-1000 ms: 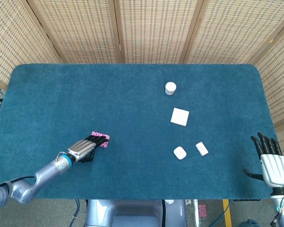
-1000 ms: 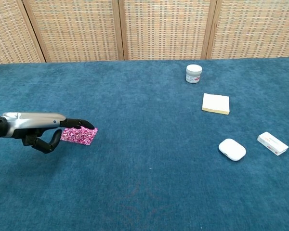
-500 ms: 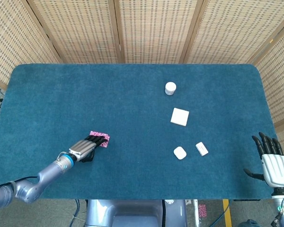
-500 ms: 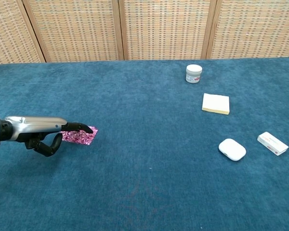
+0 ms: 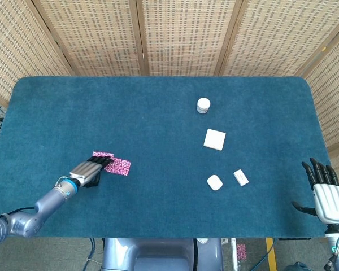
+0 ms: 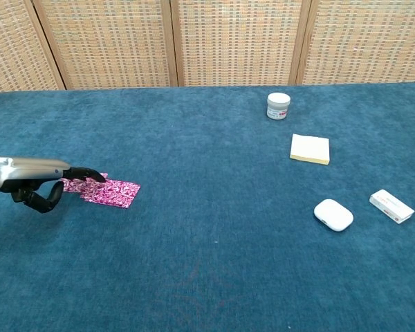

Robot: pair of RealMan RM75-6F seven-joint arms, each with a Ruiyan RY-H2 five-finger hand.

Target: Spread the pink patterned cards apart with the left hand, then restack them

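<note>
The pink patterned cards lie fanned out sideways on the blue cloth, near the front left. My left hand lies flat with its fingertips pressing on the left end of the spread; the thumb is curled underneath. It grips nothing. Some of the cards' left end is hidden under the fingers. My right hand hovers off the table's right front corner, fingers apart and empty; the chest view does not show it.
A white jar stands at the back right. A pale notepad, a white earbud case and a small white box lie right of centre. The table's front edge runs close below my left arm.
My left hand slid left across the stack, dragging the top cards with it. The compact pile now lies spread into a longer strip. The right hand stayed still.
</note>
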